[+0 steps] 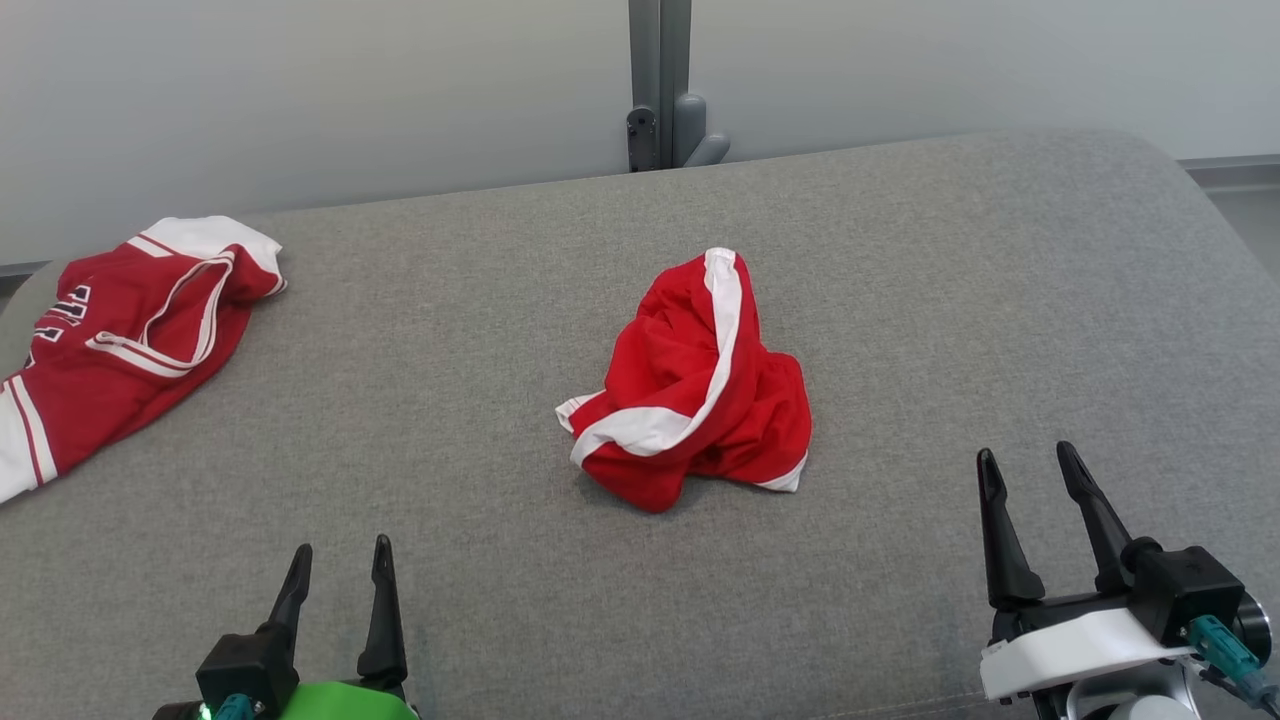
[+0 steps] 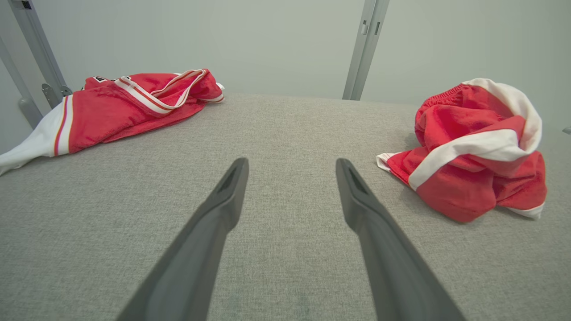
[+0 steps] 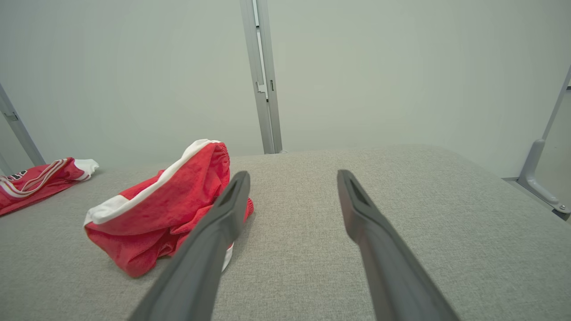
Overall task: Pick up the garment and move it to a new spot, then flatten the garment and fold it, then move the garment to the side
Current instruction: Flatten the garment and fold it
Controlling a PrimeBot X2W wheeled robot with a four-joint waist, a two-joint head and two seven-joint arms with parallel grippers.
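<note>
Garment [image 1: 690, 385]: soft red cloth, white cloth stripes, faint sheen, heavily creased. Jersey [image 1: 120, 340]: similar red-and-white cloth, smooth. Table cover [image 1: 400, 430]: grey woven fabric, matt, coarse-grained. Left gripper [image 1: 342, 543], right gripper [image 1: 1026, 450]: fingers dark, matt, smooth, plastic-looking. Green shell [image 1: 340, 702]: glossy plastic. White shell [image 1: 1070, 650]: smooth plastic. Post [image 1: 659, 80]: grey metal, satin. Wall [image 1: 300, 90]: pale, smooth, matt.

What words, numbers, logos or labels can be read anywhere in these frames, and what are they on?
Red jersey: dark, white-edged characters near its left edge, cut off by folds, so they cannot be read.
Red shorts: no text visible on the crumpled fabric.
Grey cushion and metal post: no text visible.
</note>
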